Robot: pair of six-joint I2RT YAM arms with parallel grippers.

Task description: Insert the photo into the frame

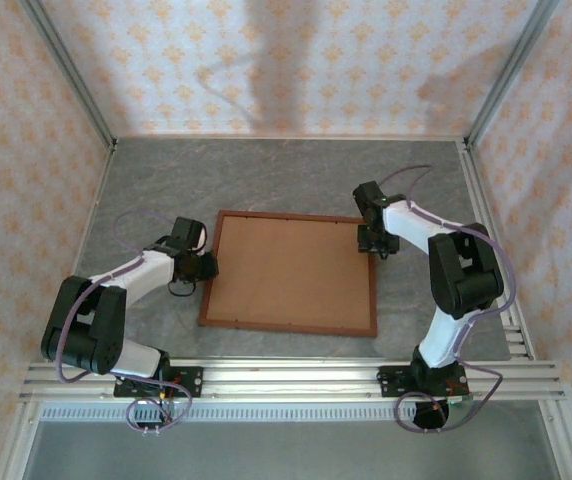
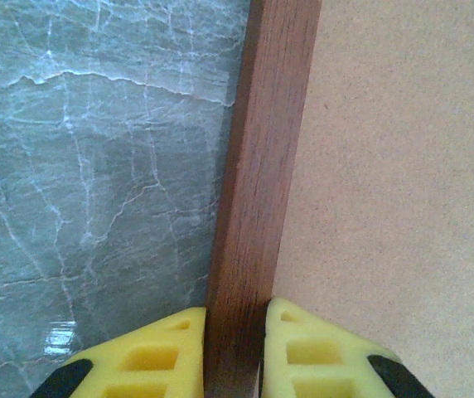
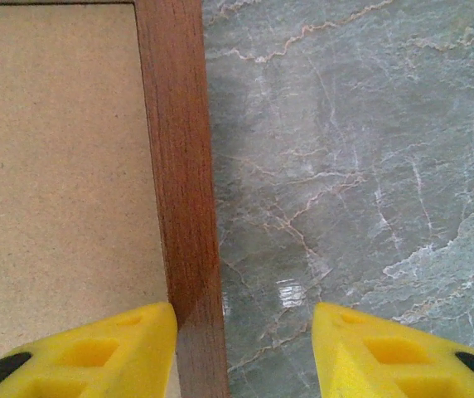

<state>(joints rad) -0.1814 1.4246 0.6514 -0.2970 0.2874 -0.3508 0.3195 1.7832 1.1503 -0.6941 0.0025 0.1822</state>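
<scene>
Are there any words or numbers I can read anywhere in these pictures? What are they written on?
None: there are no words, numbers, labels or signs to read.
The frame is plain wood.
The brown board inside it is blank.
The grey marble table has only pale veins.
The wallpaper has only an orange ornament pattern, no letters.

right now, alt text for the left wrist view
Yellow fingers of the left gripper pinch the rail of a thin reddish-brown wooden picture frame. Plain brown board lies right of it, grey marbled tabletop left.
</scene>
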